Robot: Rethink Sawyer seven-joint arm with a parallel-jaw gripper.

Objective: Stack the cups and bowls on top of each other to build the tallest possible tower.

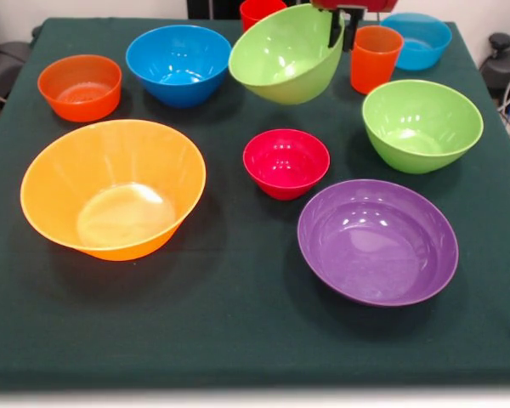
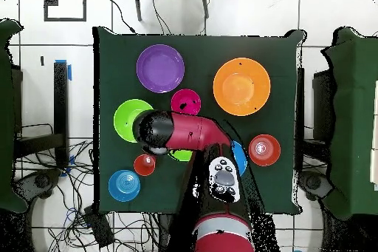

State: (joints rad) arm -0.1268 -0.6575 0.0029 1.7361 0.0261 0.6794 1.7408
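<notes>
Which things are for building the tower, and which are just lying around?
For the tower: large orange bowl, purple bowl, small red bowl, small orange-red bowl, blue bowl, light blue bowl, resting lime green bowl, tilted lime green bowl in the gripper, orange cup, red cup.
Just lying around: floor cables.

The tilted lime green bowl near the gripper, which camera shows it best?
The front view: the tilted lime green bowl shows almost whole, raised and tipped, with the gripper at its rim. In the overhead view the arm covers it, leaving only a green sliver.
</notes>
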